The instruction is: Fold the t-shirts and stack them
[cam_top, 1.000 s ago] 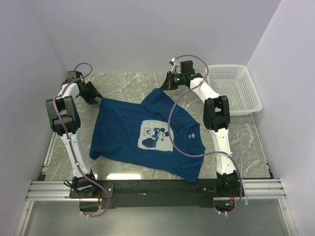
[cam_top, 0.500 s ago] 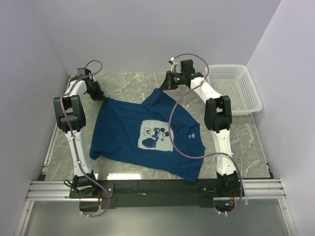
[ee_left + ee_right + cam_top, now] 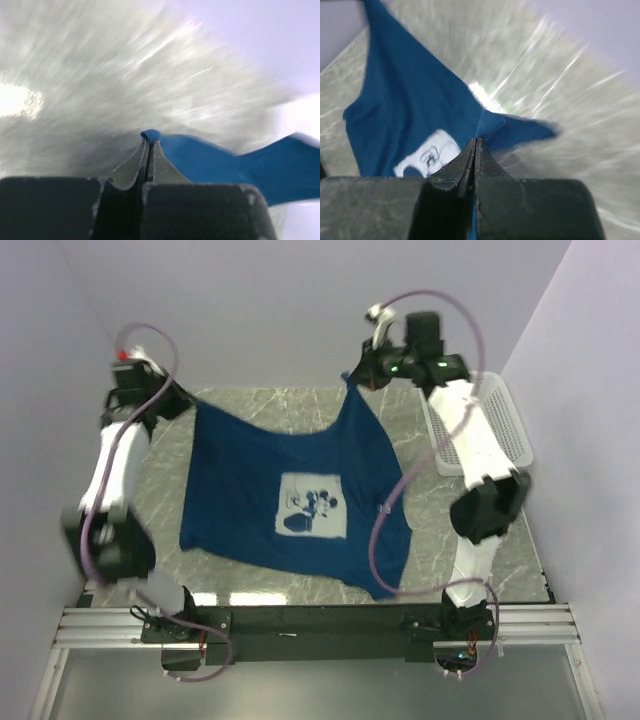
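Note:
The dark blue t-shirt (image 3: 290,475) with a white square cartoon print (image 3: 310,504) hangs between both arms, its far edge lifted and its near hem resting on the marble table (image 3: 450,540). My left gripper (image 3: 185,405) is shut on the shirt's far left corner; in the left wrist view a bit of blue cloth (image 3: 150,134) pokes past the closed left gripper (image 3: 150,142). My right gripper (image 3: 350,380) is shut on the far right corner, and in the right wrist view the cloth (image 3: 410,100) spreads away from the pinched right gripper (image 3: 476,140).
A white mesh basket (image 3: 500,425) stands at the back right, partly behind the right arm. Purple walls close in the table on three sides. A metal rail (image 3: 320,625) runs along the near edge by the arm bases.
Both arms have risen and drawn apart, lifting the shirt's far edge off the table, though it still sags between the grippers. The left gripper closed on the far left corner.

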Controlling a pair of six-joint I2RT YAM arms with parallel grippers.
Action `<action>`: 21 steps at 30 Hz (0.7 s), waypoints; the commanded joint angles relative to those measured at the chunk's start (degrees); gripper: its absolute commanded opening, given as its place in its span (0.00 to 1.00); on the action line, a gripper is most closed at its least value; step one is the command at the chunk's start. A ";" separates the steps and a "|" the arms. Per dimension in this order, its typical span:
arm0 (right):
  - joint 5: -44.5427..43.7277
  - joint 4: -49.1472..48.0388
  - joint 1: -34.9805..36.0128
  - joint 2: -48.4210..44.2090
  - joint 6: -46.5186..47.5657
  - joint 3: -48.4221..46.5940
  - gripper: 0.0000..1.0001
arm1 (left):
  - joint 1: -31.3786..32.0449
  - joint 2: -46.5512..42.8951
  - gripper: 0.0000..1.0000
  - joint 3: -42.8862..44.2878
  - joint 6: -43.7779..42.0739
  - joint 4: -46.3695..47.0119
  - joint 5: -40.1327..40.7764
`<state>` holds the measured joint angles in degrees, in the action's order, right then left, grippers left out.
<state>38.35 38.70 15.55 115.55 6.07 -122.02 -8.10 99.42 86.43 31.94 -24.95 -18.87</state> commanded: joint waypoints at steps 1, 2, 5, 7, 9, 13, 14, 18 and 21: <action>-6.35 1.56 -0.26 -15.15 7.46 -4.37 0.00 | 0.28 -22.12 0.00 -4.33 9.51 17.80 1.55; -7.57 1.12 -0.26 -19.53 7.73 -4.72 0.00 | 0.28 -25.55 0.00 -6.69 10.85 19.48 2.52; -10.13 0.85 -0.26 -26.83 8.17 -8.22 0.00 | 0.28 -38.81 0.00 -7.25 14.28 21.87 4.89; -10.92 0.59 -0.26 -30.10 7.39 -10.16 0.00 | 0.19 -42.71 0.01 -5.85 15.51 21.96 6.47; -12.94 -1.34 -0.26 -34.23 5.55 -13.50 0.00 | 0.28 -47.11 0.01 -2.34 15.60 21.09 8.05; -16.29 -6.00 -2.78 -41.01 2.56 -16.13 0.00 | 0.19 -52.04 0.01 6.18 14.38 17.49 13.06; -14.90 -6.09 -4.55 -42.06 1.24 -18.58 0.00 | 0.19 -53.35 0.01 7.25 14.03 16.96 14.64; -16.10 -5.21 -9.66 -43.65 -0.53 -20.37 0.00 | 0.89 -54.59 0.01 10.60 13.58 13.87 17.73; -16.29 -5.30 -10.63 -43.91 -0.18 -20.72 0.00 | 0.80 -54.86 0.01 9.72 14.29 14.05 18.43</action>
<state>24.29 32.95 6.09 68.71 7.18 -143.81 -7.40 43.94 96.18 45.34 -8.69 -3.88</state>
